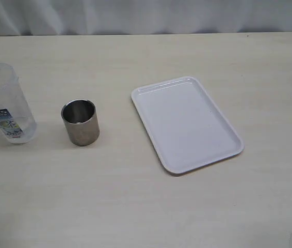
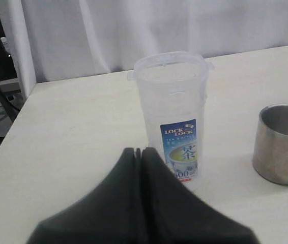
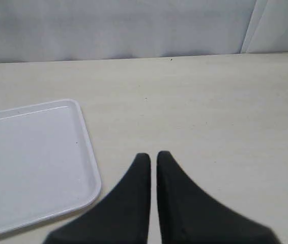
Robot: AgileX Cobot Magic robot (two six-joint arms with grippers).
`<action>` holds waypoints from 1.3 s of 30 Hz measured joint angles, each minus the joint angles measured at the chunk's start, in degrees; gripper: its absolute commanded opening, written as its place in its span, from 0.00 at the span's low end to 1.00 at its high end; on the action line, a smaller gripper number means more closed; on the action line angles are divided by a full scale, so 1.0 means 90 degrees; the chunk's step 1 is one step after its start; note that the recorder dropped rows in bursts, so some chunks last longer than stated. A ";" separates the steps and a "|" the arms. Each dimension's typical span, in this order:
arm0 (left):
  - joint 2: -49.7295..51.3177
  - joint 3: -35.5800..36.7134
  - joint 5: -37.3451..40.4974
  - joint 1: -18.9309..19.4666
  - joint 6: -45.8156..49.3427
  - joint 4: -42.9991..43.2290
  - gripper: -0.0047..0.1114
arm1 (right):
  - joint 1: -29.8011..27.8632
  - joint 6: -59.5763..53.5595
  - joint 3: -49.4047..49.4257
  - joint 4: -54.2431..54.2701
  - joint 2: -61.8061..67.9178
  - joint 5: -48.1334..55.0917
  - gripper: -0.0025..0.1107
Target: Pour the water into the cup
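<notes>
clenched, empty left end effector [image 2: 138,151] near the water container [image 2: 172,112], cup [image 2: 281,145] just beside it

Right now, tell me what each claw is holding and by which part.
Nothing is held. The left claw is shut, empty, short of the tall clear plastic container; the right claw is shut, empty, beside the white rectangular tray.

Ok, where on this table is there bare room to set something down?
The flat white rectangular plastic tray is bare. Beige tabletop is free between it and the short brushed-steel cup, and on the tray's other side. Tightest: the narrow gap between cup and tall clear plastic container.
</notes>
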 measured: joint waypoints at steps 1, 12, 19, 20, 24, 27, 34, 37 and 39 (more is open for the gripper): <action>0.0000 0.0000 0.0000 0.0000 0.0000 0.0000 0.04 | 0.0000 0.0000 0.0000 0.0000 0.0000 0.0000 0.06; 0.0000 0.0000 0.0000 0.0000 0.0000 0.0000 0.04 | 0.0000 0.0000 0.0000 0.0000 0.0000 0.0000 0.06; 0.0000 0.0000 0.0000 0.0000 0.0000 0.0000 0.04 | 0.0000 0.0000 0.0000 0.0000 0.0000 0.0000 0.06; 0.0000 0.0000 0.0000 0.0000 0.0000 0.0000 0.04 | 0.0000 0.0000 0.0000 0.0000 0.0000 0.0000 0.06; 0.0000 0.0000 0.0000 0.0000 0.0000 0.0000 0.04 | 0.0000 -0.0018 0.0000 0.0000 0.0000 0.0000 0.06; 0.0000 0.0000 0.0000 0.0000 0.0000 0.0000 0.04 | 0.0000 -0.0112 0.0000 -0.0117 0.0000 -0.0262 0.06; 0.0000 0.0000 -0.1094 0.0000 0.0066 -0.0087 0.04 | 0.0000 -0.0112 0.0000 -0.0169 0.0000 -0.2199 0.06; 0.0000 0.0000 -0.2314 0.0000 0.0066 -0.0566 0.04 | 0.0000 0.0064 0.0000 -0.0169 0.0000 -0.3233 0.06; 0.0000 0.0000 -0.3163 0.0000 -0.0332 -0.0641 0.04 | 0.0000 0.0844 0.0000 -0.0169 0.0000 -0.3565 0.06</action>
